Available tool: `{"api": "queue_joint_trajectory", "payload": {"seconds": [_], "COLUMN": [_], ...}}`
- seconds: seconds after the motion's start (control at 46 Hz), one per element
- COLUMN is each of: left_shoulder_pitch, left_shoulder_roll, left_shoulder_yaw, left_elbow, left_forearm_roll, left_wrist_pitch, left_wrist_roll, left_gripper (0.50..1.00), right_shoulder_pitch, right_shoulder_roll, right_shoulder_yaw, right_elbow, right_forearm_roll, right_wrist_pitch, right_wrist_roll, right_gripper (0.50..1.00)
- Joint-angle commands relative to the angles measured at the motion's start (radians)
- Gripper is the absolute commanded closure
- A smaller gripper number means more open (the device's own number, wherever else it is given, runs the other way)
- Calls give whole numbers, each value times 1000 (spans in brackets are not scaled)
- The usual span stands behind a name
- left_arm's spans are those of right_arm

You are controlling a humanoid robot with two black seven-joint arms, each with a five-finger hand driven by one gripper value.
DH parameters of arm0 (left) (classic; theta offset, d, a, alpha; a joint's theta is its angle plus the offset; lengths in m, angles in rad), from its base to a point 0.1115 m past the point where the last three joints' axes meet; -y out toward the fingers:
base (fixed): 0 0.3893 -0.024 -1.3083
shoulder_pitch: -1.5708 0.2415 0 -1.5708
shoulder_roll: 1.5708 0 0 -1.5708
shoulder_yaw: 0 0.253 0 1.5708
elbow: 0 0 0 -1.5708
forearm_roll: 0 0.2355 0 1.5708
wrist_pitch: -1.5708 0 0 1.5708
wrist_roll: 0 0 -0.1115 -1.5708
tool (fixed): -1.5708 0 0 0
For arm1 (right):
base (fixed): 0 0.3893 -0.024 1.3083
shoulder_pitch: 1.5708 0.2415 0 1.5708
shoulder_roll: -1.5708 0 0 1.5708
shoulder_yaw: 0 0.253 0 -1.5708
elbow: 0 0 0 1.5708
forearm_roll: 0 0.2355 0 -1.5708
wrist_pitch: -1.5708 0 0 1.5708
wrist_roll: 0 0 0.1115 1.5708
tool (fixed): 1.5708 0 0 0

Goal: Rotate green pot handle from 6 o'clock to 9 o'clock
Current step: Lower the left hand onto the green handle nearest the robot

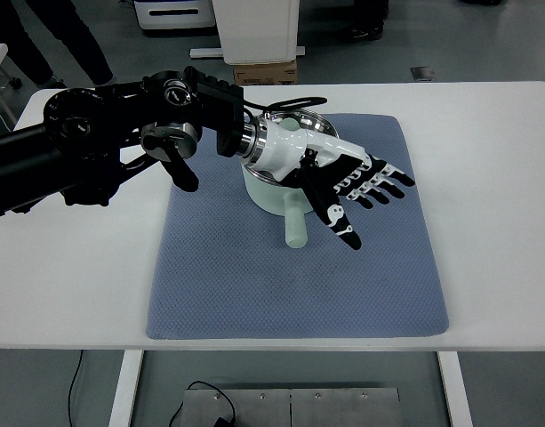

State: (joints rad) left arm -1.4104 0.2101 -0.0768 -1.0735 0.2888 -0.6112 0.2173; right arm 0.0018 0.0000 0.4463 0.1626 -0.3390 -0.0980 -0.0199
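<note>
Pale green and short-walled, the pot (270, 182) sits on a blue-grey mat (254, 285) spread on the white counter (485, 178), toward the mat's far edge and a little left of its middle. Its handle (295, 227) is a stubby bar whose long axis runs straight out from the pot wall toward the robot's side of the mat, so it points at about six o'clock and the quarter turn is not yet made. Only the left arm shows, coming in from the pot's left and passing over its rim; the left robot hand (352, 191) hangs above the pot's right side with its fingers (379, 187) spread apart and straight, holding nothing. The handle lies just beside and below the palm, on the side nearer the robot, with the thumb (341, 222) stretched out just right of its free end. Whether thumb and handle touch cannot be told from above. By my judgement, the hand stands well placed to sweep the handle clockwise toward the pot's left.
</note>
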Motion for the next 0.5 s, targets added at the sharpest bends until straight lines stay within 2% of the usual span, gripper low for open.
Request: {"api": "queue_joint_trajectory", "payload": {"seconds": [0.0, 0.478], "left_shoulder_pitch": [-4, -2], "left_shoulder_roll": [11, 18], "left_shoulder_yaw": [48, 130], "left_elbow": [0, 9], "left_forearm_roll": [1, 3], "left_wrist_pitch": [0, 0], "left_wrist_roll": [5, -6], "left_gripper": [500, 500], "right_shoulder_pitch": [0, 0], "right_shoulder_roll": [0, 0], "right_shoulder_yaw": [0, 0], "right_elbow": [0, 0], "right_forearm_roll": [0, 0], "right_wrist_pitch": [0, 0], "right_wrist_roll": [0, 0], "right_gripper": [500, 500]}}
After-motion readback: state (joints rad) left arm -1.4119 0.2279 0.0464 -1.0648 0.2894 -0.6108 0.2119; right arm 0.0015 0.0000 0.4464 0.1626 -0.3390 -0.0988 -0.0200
